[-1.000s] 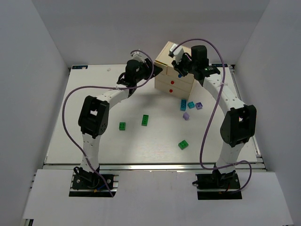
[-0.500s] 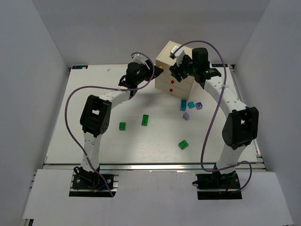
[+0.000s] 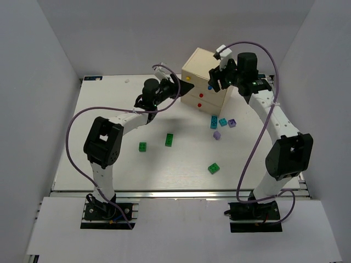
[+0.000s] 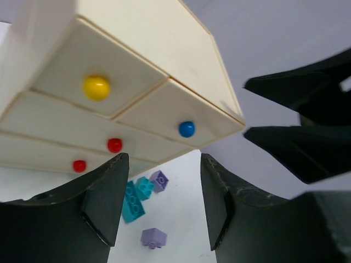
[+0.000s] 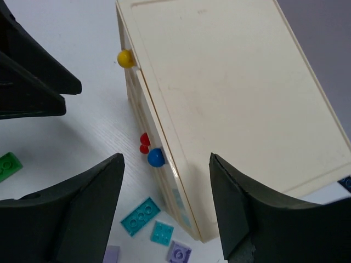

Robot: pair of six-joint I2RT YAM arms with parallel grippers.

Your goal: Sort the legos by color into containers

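Both grippers have drawn back from the chest (image 3: 204,71) and spread wider. Legos (image 3: 169,139) lie loose on the table (image 3: 181,170) before it, none sorted, and every drawer (image 4: 71,66) looks shut. Left gripper (image 4: 163,159) sits just beside the yellow knob (image 4: 96,87), right gripper (image 5: 163,158) hangs over the chest's top, both with jaws apart and empty. Pulling that small knob unbraced could drag or tip the chest, or slip free.

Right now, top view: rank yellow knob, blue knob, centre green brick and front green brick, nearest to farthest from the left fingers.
1. yellow knob, just beside the left fingers
2. blue knob, farther right on the chest
3. centre green brick, mid-table
4. front green brick, near right
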